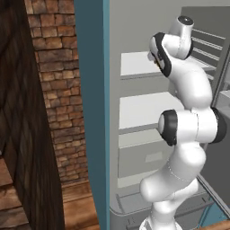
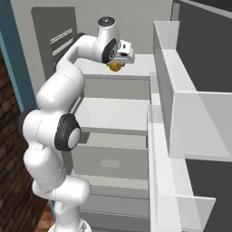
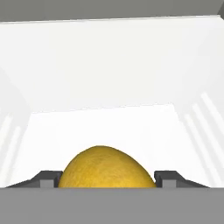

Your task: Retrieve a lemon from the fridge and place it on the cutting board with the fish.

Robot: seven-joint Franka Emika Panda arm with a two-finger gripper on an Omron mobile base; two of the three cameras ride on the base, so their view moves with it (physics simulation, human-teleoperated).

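Note:
The fridge [image 1: 134, 112] stands open, with white inner shelves [image 2: 115, 115] and a drawer [image 2: 111, 161]. My arm reaches in to the upper shelf. The yellow-orange lemon [image 3: 106, 168] sits between my two finger tips, whose pads [image 3: 50, 179] press against its sides. In the right base view the lemon [image 2: 116, 67] hangs just under the hand, right above the top shelf. My gripper [image 2: 117, 63] is shut on the lemon. The cutting board and the fish are out of view.
The open fridge door with its clear bins [image 2: 190, 113] stands close on the right. A teal side panel [image 1: 92, 112] and a brick wall [image 1: 58, 90] lie to the left. The fridge's back wall [image 3: 109, 61] is straight ahead of the hand.

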